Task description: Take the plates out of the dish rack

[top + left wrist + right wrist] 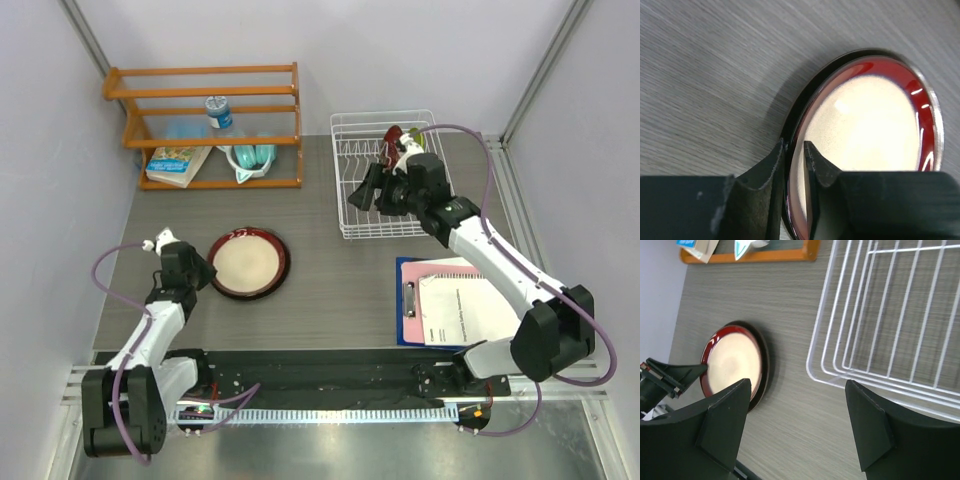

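Observation:
The maroon-rimmed plate (pixel 248 262) lies flat on the table at the left, also in the left wrist view (pixel 870 125) and the right wrist view (pixel 732 365). A darker rim (pixel 765 371) rings it from below; it looks like the black-rimmed plate. My left gripper (pixel 205 268) (pixel 794 145) is shut on the plate's left edge. The white wire dish rack (pixel 352 205) (pixel 880 315) stands at the back right. The dark red plate (pixel 393 135) stands upright in it, with a bit of lime green (pixel 413 143) behind. My right gripper (pixel 368 190) (pixel 797 390) hangs open and empty over the rack's near-left part.
An orange wooden shelf (pixel 205 125) at the back left holds a bottle, a book and a teal item. A blue clipboard with paper (pixel 455 300) lies at the front right under my right arm. Walls close in on both sides.

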Controlling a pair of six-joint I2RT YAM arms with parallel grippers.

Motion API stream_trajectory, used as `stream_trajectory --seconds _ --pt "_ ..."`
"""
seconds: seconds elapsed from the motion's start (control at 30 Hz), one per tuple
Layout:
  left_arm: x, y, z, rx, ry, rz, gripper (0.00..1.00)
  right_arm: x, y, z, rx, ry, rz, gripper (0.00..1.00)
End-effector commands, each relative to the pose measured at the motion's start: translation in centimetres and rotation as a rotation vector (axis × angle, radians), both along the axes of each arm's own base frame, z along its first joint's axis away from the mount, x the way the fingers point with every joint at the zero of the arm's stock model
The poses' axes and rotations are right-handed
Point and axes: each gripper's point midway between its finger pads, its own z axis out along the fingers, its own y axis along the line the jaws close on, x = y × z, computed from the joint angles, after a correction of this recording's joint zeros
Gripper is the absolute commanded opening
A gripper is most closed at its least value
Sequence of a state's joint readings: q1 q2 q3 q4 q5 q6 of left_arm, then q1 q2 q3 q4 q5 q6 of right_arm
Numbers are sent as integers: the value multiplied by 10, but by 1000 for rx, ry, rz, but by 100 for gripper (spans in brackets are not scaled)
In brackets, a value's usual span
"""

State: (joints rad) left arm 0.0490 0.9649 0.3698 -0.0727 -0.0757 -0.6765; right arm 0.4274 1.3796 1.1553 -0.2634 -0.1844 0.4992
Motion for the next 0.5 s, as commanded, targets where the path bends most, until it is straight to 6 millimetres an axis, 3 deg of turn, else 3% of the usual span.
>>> stream_trajectory --seconds 0.0,0.03,0.2,0.23,0.27,0.3,0.37,0.4,0.43,0.47 --pt "34 -3 31 -9 -114 -28 25 23 -17 20 -32 -59 -39 82" --pt "34 -3 28 -8 -96 -27 32 27 -25 14 -70 -46 -71 82" --pt "36 -1 24 11 -40 -37 43 59 -56 10 -166 -59 -198 84" --pt "36 1 28 21 -52 -26 46 67 -72 7 -221 -62 -270 84" --pt "37 2 31 27 -63 -24 53 75 -76 16 -231 -84 -292 84" --pt "34 4 30 32 -47 -18 60 85 -85 7 -258 -68 -325 84" --pt "38 8 47 56 -64 -11 63 102 -101 12 -301 -85 -395 84" --pt "38 8 49 60 -59 -10 73 109 -107 13 -315 -87 -419 84" --pt "39 9 55 61 -70 -1 74 117 -109 1 -347 -64 -421 84" --pt "41 11 64 53 -92 23 74 127 -118 14 -379 -100 -460 84"
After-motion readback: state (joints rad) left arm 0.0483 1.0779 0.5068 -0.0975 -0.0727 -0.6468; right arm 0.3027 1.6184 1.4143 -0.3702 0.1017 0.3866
